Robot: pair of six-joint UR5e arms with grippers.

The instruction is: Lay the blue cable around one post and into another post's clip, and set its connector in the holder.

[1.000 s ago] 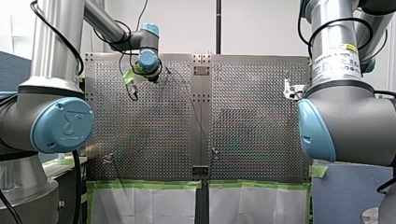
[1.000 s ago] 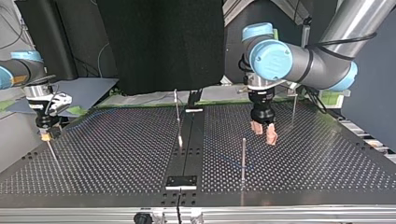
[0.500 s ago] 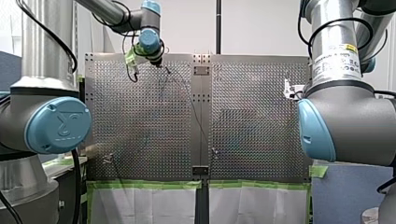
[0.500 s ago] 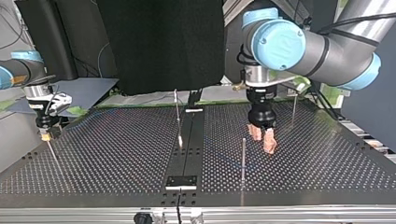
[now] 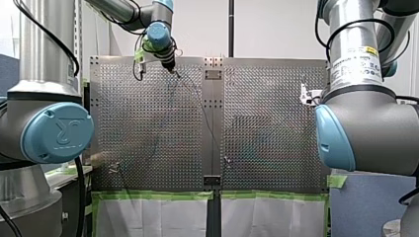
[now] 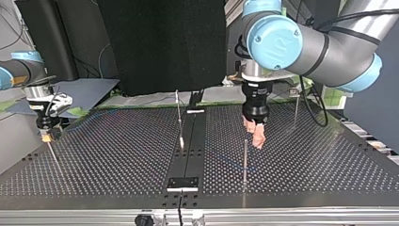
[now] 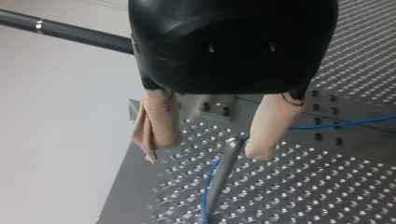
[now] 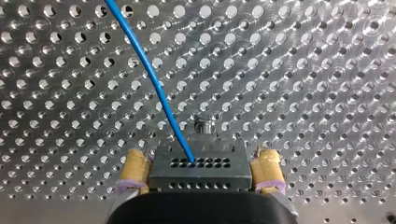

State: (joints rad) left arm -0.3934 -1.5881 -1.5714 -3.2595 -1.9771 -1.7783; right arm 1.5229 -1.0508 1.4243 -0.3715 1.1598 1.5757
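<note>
Front view: my left arm is reaching to the far edge of the perforated table (image 5: 267, 123), and its gripper (image 5: 169, 66) is hanging over the left panel's far edge. I can't read the fingers from here.

Top view: that same gripper is pointing straight down just behind a thin upright post (image 6: 245, 157), with its beige pads showing. My right gripper (image 6: 45, 135) is sitting low at the view's left side of the table.

Right wrist view: the right gripper is clamping the connector (image 8: 198, 168) between its two pads – a grey block with rows of holes. The blue cable (image 8: 148, 74) is running out of it, across the table ahead of the fingers.

Left wrist view: the left gripper's fingers are spread apart, holding nothing. The post is standing between them, its tip just beside one pad. The cable is curving past the post's base and trailing off across the table.
</note>
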